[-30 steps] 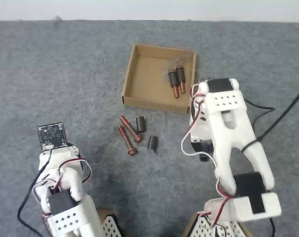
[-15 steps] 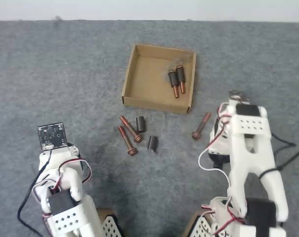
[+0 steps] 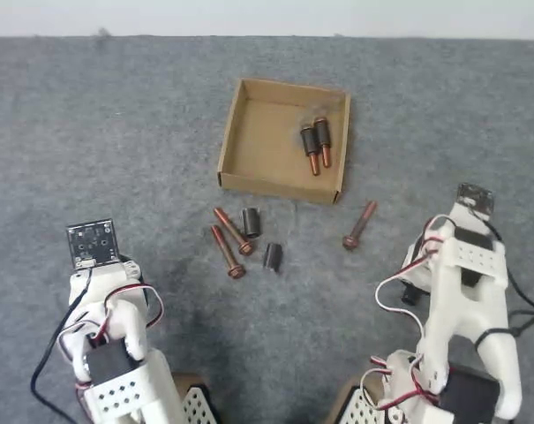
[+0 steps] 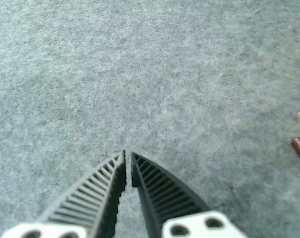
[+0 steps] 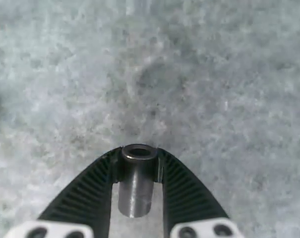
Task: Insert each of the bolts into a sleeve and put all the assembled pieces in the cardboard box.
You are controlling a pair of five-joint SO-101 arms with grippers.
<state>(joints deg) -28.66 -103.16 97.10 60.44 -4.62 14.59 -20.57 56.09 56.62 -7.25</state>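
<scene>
Pinched only at the tips of the right gripper, the sleeve could twist or slip when meeting the bolt beside the cardboard box; the left gripper sits closed, empty.

The grey, felt-covered table carries the cardboard box at its far middle. Just nearer than the box, two copper bolts lie side by side, the far bolt and the near bolt. To their right are the far sleeve and the near sleeve. A lone bolt lies further right.
</scene>
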